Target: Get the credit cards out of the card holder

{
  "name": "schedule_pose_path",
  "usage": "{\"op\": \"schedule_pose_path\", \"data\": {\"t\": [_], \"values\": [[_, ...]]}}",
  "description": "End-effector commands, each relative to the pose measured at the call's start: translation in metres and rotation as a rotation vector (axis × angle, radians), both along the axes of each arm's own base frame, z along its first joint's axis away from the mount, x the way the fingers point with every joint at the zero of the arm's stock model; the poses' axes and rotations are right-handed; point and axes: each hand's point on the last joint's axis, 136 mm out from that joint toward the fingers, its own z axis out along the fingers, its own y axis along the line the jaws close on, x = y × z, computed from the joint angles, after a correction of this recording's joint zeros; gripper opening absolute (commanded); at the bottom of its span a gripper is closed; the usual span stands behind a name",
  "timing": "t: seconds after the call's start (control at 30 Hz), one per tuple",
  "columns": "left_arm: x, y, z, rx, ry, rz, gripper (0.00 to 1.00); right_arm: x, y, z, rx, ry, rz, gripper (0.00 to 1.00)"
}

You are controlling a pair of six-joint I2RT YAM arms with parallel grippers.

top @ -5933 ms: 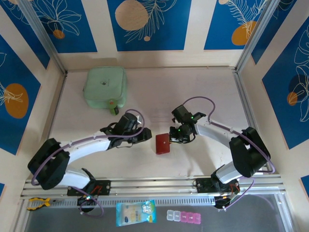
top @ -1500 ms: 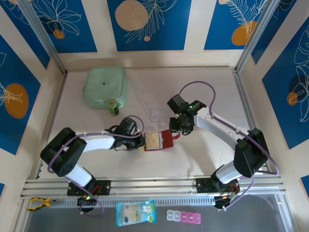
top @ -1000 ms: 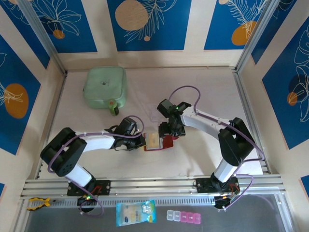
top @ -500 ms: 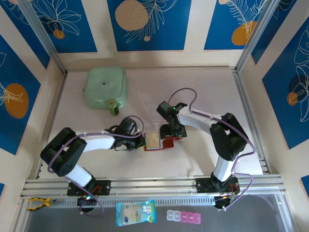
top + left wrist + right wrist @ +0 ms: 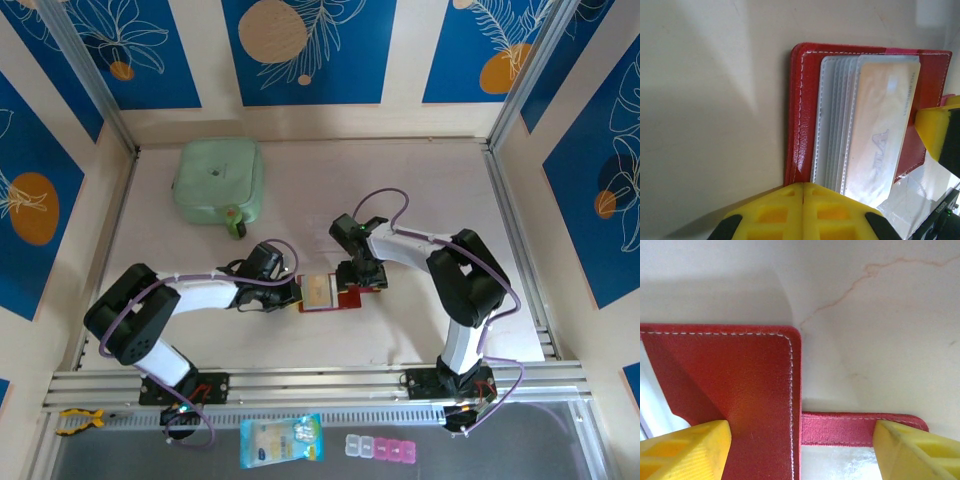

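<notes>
From above we see the card holder, flat red leather, open mid-table; the right gripper moved closer than before. The left gripper is pressed together on its edge beside glossy clear pockets. The right gripper's yellow fingers are spread over stitched leather.

text: faint "VISA"-like mark | on: card in card holder | rest unreadable

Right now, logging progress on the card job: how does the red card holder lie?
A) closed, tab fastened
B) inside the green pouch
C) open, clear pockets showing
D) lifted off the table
C: the left wrist view shows the card holder spread open on the table, its stack of clear pockets exposed.
</notes>
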Motion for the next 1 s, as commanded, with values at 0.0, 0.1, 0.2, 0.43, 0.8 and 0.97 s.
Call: {"op": "schedule_pose_path", "data": {"t": [0.0,0.1,0.2,0.43,0.8,0.97], "values": [[-0.006,0.006,-0.013,0.05,0.033,0.0,0.06,-0.013,-0.008,-0.02,-0.031,0.063,-0.001,0.73],[-0.006,0.006,-0.014,0.051,0.036,-0.001,0.06,-0.016,-0.01,-0.028,-0.038,0.073,-0.005,0.7],[-0.006,0.006,-0.014,0.053,0.036,-0.001,0.06,-0.02,-0.013,-0.036,-0.048,0.089,-0.012,0.69],[-0.003,0.008,-0.004,0.043,0.001,0.018,0.06,-0.019,-0.013,-0.033,-0.054,0.092,-0.017,0.66],[0.014,-0.002,0.035,0.012,-0.092,0.001,0.11,0.005,0.016,0.044,0.117,-0.066,-0.012,0.65],[0.019,-0.01,0.051,0.0,-0.115,-0.036,0.1,0.005,0.032,0.06,0.227,-0.081,-0.009,0.65]]}}
